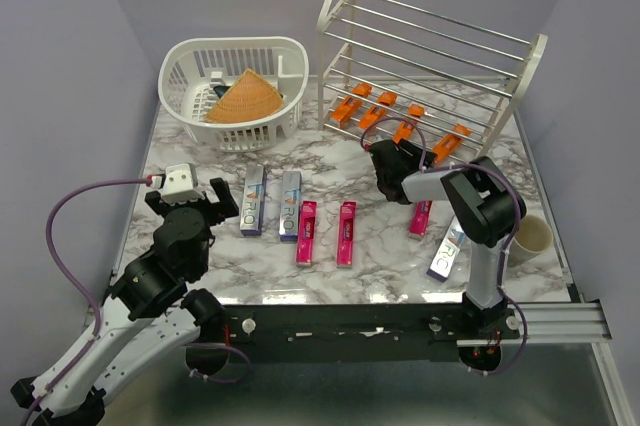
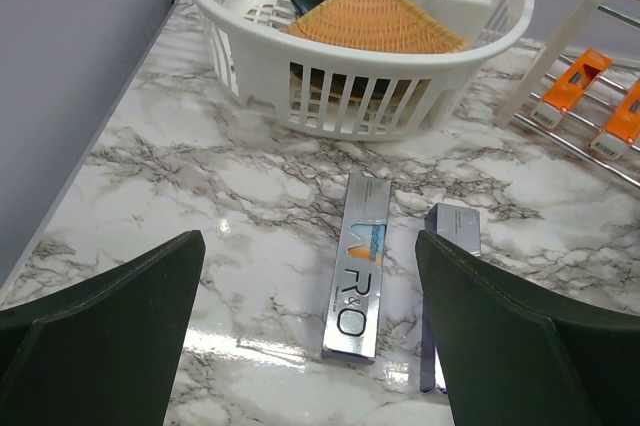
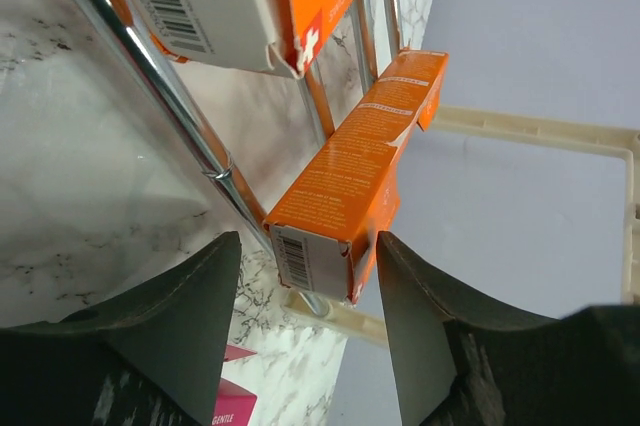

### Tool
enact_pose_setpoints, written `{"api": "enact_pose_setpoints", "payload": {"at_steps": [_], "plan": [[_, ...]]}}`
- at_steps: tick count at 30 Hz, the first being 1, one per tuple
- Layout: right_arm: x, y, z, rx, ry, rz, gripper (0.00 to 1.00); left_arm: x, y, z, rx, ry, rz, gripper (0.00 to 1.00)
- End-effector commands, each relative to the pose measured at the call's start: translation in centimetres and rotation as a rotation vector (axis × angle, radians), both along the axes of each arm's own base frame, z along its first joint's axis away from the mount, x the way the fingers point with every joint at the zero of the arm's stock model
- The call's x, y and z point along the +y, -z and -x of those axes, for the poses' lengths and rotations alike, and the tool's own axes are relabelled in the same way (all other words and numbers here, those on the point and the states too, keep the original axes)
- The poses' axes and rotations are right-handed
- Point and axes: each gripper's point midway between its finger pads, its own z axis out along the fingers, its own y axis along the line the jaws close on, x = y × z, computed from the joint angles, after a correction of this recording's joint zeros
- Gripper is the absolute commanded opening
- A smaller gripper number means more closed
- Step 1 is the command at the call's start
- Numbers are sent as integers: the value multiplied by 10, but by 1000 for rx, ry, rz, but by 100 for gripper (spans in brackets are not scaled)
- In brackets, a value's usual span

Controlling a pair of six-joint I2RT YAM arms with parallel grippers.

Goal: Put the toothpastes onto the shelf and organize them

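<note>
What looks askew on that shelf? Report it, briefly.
The orange cartons on the lowest tier of the shelf lie slanted across the rods, ends overhanging the front rail. In the right wrist view, one carton's end flap looks bent open.

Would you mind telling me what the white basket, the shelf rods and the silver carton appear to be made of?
The basket looks like moulded plastic, given its slotted walls. The shelf rods seem polished metal, showing bright reflections. The silver carton is likely foil-finished cardboard, glossy and crisp-edged.

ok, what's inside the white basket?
A tan woven cone lies in the basket. Something dark pokes out from under it. The cone covers most of it, so I can't tell what it is.
</note>
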Motion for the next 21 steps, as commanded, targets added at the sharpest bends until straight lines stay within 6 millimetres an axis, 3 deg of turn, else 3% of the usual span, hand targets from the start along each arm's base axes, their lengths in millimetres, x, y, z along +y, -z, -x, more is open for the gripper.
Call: {"api": "enact_pose_setpoints", "payload": {"at_steps": [1,15,21], "plan": [[-9,-8,3,-18,17,5,64,-4,1,-3,-1,18,4,99],[-20,-26,14,-45,51,-13,57,-4,2,-3,0,21,6,99],[-26,-23,16,-36,75,0,53,-4,2,-3,0,19,6,99]]}}
